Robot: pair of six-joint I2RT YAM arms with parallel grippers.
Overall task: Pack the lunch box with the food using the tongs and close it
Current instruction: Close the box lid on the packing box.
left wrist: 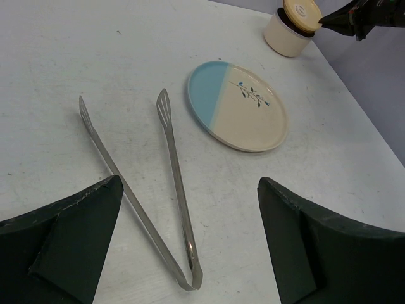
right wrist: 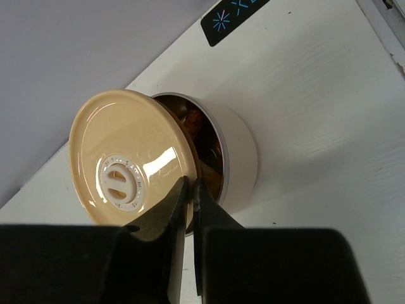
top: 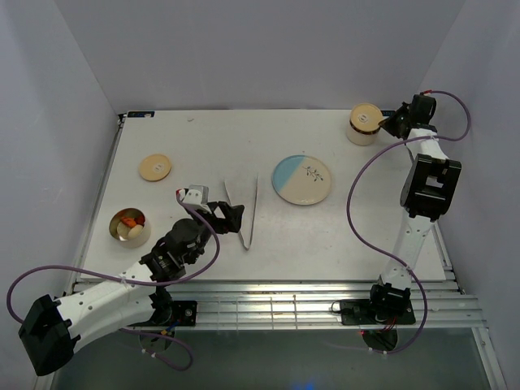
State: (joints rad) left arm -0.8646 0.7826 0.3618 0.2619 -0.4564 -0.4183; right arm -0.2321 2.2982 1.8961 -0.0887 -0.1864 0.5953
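Note:
The silver tongs (top: 244,213) lie flat on the table in a V, joint toward me. My left gripper (top: 230,216) hovers open just left of them; in the left wrist view its jaws (left wrist: 190,183) straddle the tongs (left wrist: 174,183) near the joint without touching. A round lunch box pot (top: 130,228) at the left holds orange-red and pale whitish food (top: 128,223). At the far right, my right gripper (right wrist: 192,183) is shut on the rim of a tan lid (right wrist: 126,164), tilted up off a cream pot (right wrist: 237,152) with brown food (right wrist: 204,140) inside.
A blue-and-cream plate (top: 301,179) with nothing on it lies right of the tongs. A second tan lid (top: 155,167) lies flat at the back left. The far-right pot (top: 363,126) stands close to the table's back right corner, near the side wall.

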